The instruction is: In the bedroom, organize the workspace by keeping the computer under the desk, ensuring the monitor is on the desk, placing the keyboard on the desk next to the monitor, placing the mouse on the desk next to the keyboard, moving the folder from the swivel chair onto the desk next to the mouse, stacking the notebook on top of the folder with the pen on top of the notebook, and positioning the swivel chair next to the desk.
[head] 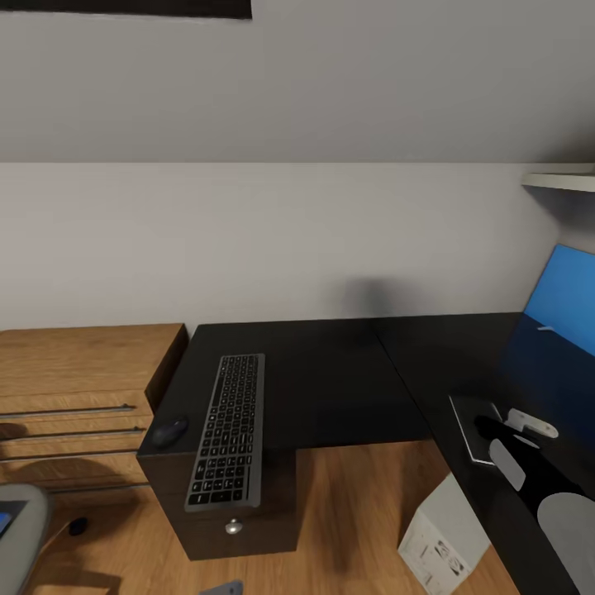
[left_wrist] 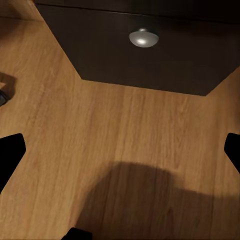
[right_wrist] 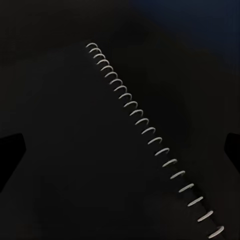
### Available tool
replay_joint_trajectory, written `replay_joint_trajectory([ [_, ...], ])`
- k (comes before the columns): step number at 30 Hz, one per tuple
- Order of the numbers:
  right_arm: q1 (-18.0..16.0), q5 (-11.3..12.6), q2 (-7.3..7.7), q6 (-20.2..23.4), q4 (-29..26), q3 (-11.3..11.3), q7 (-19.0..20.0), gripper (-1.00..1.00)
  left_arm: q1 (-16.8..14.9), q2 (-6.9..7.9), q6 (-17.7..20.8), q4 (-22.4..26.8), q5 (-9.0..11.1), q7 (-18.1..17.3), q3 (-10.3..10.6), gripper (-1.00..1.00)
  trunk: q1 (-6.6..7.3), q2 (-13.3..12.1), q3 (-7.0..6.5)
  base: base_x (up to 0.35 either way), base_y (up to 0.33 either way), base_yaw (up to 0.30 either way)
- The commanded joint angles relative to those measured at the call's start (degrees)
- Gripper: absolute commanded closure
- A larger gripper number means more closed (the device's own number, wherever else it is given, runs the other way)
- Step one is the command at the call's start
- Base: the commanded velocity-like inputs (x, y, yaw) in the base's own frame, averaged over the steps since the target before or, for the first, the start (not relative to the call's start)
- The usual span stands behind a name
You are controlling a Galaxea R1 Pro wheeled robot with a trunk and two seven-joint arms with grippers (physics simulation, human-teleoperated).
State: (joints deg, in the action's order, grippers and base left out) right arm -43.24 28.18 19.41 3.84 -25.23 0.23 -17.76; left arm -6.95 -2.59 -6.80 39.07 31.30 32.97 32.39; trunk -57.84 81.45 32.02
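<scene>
Partly arm-hidden notebook (head: 473, 426) on desk (head: 330, 372)

One long dark grey keyboard (head: 226, 430) with black keys, one small dark oval mouse (head: 169, 430) and one dark-covered notebook (head: 473, 426) lie on one black L-shaped desk (head: 330, 372) — one round silver knob (head: 234, 525) shows on its drawer — with one light grey-white tower case (head: 438, 541) and one oak drawer unit (head: 74, 397).

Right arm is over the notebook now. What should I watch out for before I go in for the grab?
1. The notebook is dark on the black desk, so its edges are hard to judge; only the spiral binding stands out.
2. The keyboard reaches the desk's front edge beside the mouse; a bump may knock either off.
</scene>
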Motion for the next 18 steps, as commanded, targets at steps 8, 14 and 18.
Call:
replay_joint_trajectory([
  [8, -0.03, 0.12, 0.03, 0.38, -0.09, 0.03, -0.25, -1.0, -0.08, -0.09, -0.4, -2.3, 0.47, 0.37, 0.6, -1.0, -0.01, 0.03, 0.06, 0.141, 0.0, 0.0],
  [14, -0.07, 0.12, 0.12, 0.42, -0.08, 0.03, -0.26, -1.0, -0.07, -0.12, -0.48, -2.79, 0.44, 0.21, 0.82, -1.0, -0.01, 0.03, 0.06, 0.024, 0.0, 0.0],
  [18, -0.1, 0.12, 0.17, 0.49, -0.04, 0.03, -0.26, -1.0, -0.07, -0.13, -0.54, -2.7, 0.43, 0.21, 0.88, -1.0, -0.01, 0.03, 0.06, 0.006, 0.0, 0.0],
])
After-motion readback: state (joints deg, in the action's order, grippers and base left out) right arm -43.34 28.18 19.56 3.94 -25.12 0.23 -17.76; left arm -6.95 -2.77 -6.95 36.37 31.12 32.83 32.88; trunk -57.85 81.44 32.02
